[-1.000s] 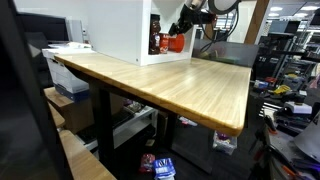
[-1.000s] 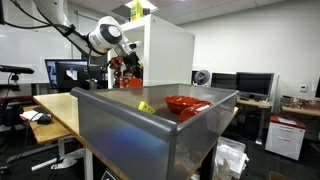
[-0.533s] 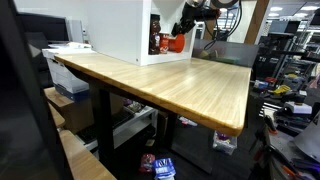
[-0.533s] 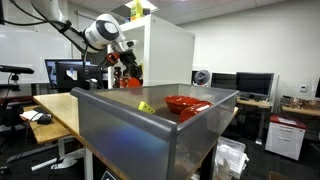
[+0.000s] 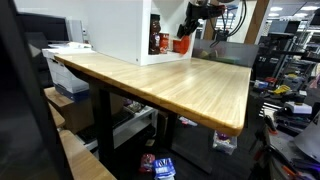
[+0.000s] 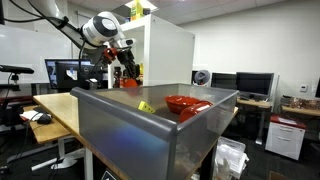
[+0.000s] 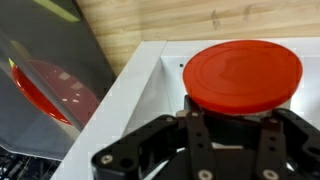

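My gripper (image 7: 235, 110) is shut on the near edge of a container with a round red lid, which fills the upper right of the wrist view. The container hangs over the white shelf box (image 7: 150, 75), above its lower ledge. In both exterior views the gripper (image 5: 186, 36) (image 6: 125, 62) is raised beside the white box (image 5: 118, 30) (image 6: 170, 55) at the far end of the wooden table (image 5: 170, 85). The container hangs from it. The fingertips are hidden under the lid.
A grey bin (image 6: 150, 130) (image 7: 50, 40) holds a red bowl (image 6: 186, 103) (image 7: 55, 88) and a small yellow item (image 6: 145, 106). Desks with monitors (image 6: 250, 85) and clutter (image 5: 290, 90) surround the table. A storage box (image 5: 62, 48) sits beside the table's edge.
The arm has drawn the container a little away from the white box's opening. The jaws have stayed shut on it.
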Robot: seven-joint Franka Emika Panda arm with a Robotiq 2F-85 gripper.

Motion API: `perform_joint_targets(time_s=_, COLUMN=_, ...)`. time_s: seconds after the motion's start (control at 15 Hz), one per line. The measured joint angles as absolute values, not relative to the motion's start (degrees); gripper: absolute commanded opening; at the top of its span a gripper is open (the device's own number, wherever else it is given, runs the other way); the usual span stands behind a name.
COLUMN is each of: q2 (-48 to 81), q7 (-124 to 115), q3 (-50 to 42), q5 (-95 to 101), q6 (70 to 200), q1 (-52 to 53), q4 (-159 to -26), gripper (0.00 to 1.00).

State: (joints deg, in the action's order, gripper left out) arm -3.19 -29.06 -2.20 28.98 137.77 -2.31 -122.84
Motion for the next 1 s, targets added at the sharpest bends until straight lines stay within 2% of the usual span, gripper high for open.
perform_joint_targets(time_s=1.0, q2=-5.6, q7=-13.5, q3=-2.2, q5=22.6, q6=121.1, q1=-2.2, q4=-123.4, gripper=0.00)
